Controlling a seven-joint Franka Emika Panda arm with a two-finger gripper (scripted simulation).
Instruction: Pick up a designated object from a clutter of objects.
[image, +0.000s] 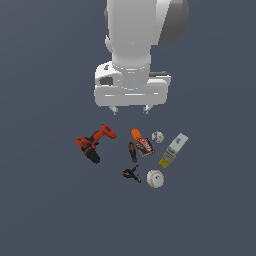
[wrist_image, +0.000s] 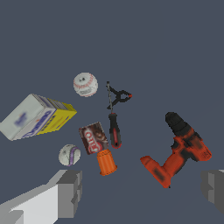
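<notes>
The larger white baseball with red stitching (image: 155, 178) lies at the near edge of the clutter, beside the black clamp (image: 131, 173); it also shows in the wrist view (wrist_image: 85, 84). My gripper (image: 131, 110) hangs open and empty above the far side of the clutter, well away from the baseball. In the wrist view its grey fingers (wrist_image: 70, 192) stand wide apart around the gripper's middle (wrist_image: 142, 192). The smaller whitish ball (image: 157, 136) lies nearer to the gripper, and it shows in the wrist view (wrist_image: 69, 155) too.
A red-and-black power drill (image: 95, 142) lies at the exterior view's left. An orange-and-dark packet (image: 144, 146) and a dark screwdriver (image: 132, 151) lie in the middle. A yellow-and-white box (image: 173, 150) lies at the right. The floor is plain dark grey.
</notes>
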